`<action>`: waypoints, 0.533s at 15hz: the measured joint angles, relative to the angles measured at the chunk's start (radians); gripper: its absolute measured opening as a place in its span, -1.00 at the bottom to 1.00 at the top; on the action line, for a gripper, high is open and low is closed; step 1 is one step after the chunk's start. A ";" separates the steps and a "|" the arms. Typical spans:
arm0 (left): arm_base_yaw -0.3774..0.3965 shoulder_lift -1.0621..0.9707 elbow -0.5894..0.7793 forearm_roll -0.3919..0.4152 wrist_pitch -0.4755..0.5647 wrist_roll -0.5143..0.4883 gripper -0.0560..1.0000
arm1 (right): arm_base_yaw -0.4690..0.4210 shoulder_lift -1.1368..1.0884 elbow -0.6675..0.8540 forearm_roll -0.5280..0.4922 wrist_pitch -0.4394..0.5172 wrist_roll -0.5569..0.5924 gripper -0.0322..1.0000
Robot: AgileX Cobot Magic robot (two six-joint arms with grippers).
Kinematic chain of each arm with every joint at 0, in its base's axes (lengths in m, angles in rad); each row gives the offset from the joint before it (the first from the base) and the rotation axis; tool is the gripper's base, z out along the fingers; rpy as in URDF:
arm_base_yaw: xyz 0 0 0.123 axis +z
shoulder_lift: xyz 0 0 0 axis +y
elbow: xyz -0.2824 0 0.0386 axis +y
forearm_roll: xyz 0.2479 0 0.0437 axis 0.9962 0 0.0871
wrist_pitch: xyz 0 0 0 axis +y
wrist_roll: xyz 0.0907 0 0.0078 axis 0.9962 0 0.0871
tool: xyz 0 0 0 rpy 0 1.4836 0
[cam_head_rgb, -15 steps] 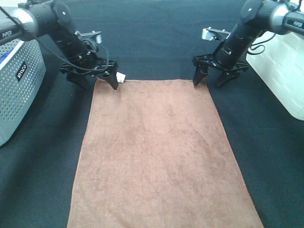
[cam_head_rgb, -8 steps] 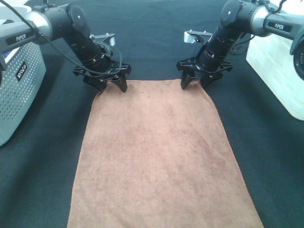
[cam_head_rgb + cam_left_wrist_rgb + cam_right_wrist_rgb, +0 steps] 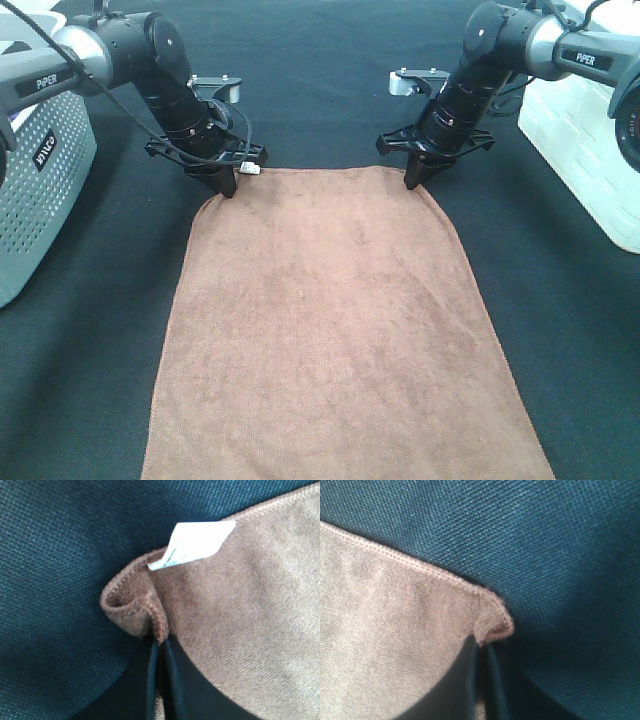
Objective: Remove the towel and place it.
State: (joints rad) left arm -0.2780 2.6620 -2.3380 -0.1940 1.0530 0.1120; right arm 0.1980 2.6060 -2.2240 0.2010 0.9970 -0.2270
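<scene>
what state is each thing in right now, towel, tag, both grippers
towel: spread flat on the dark cloth surface, both far corners pinched and bunched up
white tag: sticking out at the corner by the left gripper
left gripper: shut on the towel's corner
right gripper: shut on the opposite far corner

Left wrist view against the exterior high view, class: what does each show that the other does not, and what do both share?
Only the left wrist view shows the towel's stitched corner curled into a fold, pinched between shut jaws. Only the exterior high view shows most of the towel flat on the dark table, the right gripper at the other far corner, a grey perforated basket and a white bin. Both show the white tag and the left gripper.
</scene>
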 joint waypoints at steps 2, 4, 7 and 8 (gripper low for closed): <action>-0.001 0.000 -0.002 0.022 0.002 0.000 -0.88 | 0.000 0.000 0.000 -0.007 -0.006 0.000 -0.94; -0.008 0.007 -0.036 0.067 0.024 0.002 -0.88 | 0.001 -0.006 0.001 -0.042 -0.058 0.000 -0.94; -0.009 0.025 -0.131 0.128 0.043 0.002 -0.88 | 0.002 -0.031 0.006 -0.085 -0.144 0.001 -0.94; -0.009 0.025 -0.166 0.133 0.043 0.002 -0.88 | 0.002 -0.036 -0.006 -0.097 -0.168 0.001 -0.94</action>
State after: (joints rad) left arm -0.2870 2.6870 -2.5040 -0.0610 1.0960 0.1140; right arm 0.2000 2.5700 -2.2300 0.1040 0.8290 -0.2260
